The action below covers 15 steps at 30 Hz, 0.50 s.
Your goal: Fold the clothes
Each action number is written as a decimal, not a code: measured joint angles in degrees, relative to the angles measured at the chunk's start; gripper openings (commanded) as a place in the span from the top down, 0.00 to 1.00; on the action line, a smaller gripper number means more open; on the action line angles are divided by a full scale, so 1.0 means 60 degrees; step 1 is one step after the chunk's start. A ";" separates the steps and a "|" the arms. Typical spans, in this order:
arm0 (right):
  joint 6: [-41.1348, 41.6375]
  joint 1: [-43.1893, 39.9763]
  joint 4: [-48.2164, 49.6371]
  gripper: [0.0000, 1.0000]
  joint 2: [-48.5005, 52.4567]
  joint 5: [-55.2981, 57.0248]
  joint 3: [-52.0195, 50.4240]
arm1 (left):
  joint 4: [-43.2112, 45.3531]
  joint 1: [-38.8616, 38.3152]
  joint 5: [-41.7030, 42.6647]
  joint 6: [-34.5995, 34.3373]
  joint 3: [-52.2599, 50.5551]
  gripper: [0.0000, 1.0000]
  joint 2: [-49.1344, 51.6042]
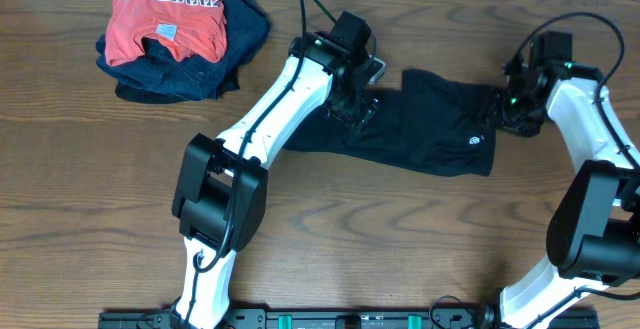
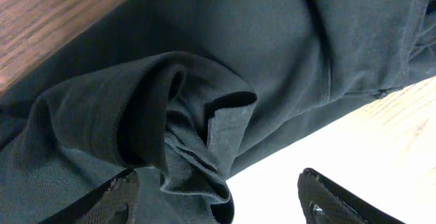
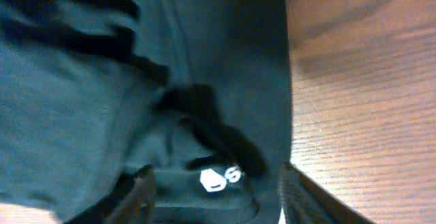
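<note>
The black shirt (image 1: pixel 430 129) lies crumpled in a long strip across the middle of the table, with its small white logo (image 1: pixel 473 139) near the right end. My left gripper (image 1: pixel 350 104) is over the shirt's left part. In the left wrist view its fingers (image 2: pixel 221 200) are wide open around a bunched fold of black fabric (image 2: pixel 204 135). My right gripper (image 1: pixel 505 107) is at the shirt's right edge. In the right wrist view its fingers (image 3: pixel 221 197) are open, with black fabric and a white print (image 3: pixel 221 178) between them.
A red shirt with white lettering (image 1: pixel 165 14) lies on a dark navy garment (image 1: pixel 180 69) at the back left. The brown wooden table (image 1: pixel 400 239) shows in front of the black shirt. A white wall edge runs along the back.
</note>
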 measured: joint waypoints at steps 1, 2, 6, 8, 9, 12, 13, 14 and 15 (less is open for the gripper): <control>0.0011 -0.0025 0.0208 0.31 0.0000 0.0015 -0.0248 | 0.0004 -0.0004 0.0000 0.0000 0.0004 0.24 0.0000; 0.0018 -0.0047 0.0368 0.29 0.0000 0.0047 -0.0415 | 0.0011 -0.0004 -0.0004 0.0000 0.0004 0.24 -0.0004; 0.0007 -0.0233 0.1111 0.19 0.0000 0.0069 -0.1268 | 0.0018 0.0000 0.0000 -0.0004 0.0000 0.24 0.0000; 0.0004 -0.0346 0.1519 0.15 0.0000 0.0084 -0.1643 | 0.0018 0.0000 -0.0004 -0.0004 0.0000 0.24 0.0004; -0.0011 -0.0379 0.1712 0.14 0.0000 0.0087 -0.1796 | 0.0015 0.0000 0.0000 -0.0004 0.0000 0.24 0.0011; -0.0007 -0.0423 0.2535 0.14 -0.0036 -0.0022 -0.2266 | 0.0011 0.0000 0.0000 -0.0004 0.0000 0.24 0.0044; -0.0004 -0.0423 0.2914 0.14 -0.0109 -0.0164 -0.2412 | 0.0007 0.0000 -0.0004 0.0000 0.0004 0.24 0.0055; -0.0011 -0.0423 0.3177 0.14 -0.0124 -0.0255 -0.2514 | 0.0000 0.0000 -0.0004 -0.0004 0.0000 0.24 0.0066; -0.0004 -0.0423 0.3421 0.15 -0.0168 -0.0401 -0.2605 | 0.0004 0.0000 -0.0004 -0.0004 0.0004 0.24 0.0084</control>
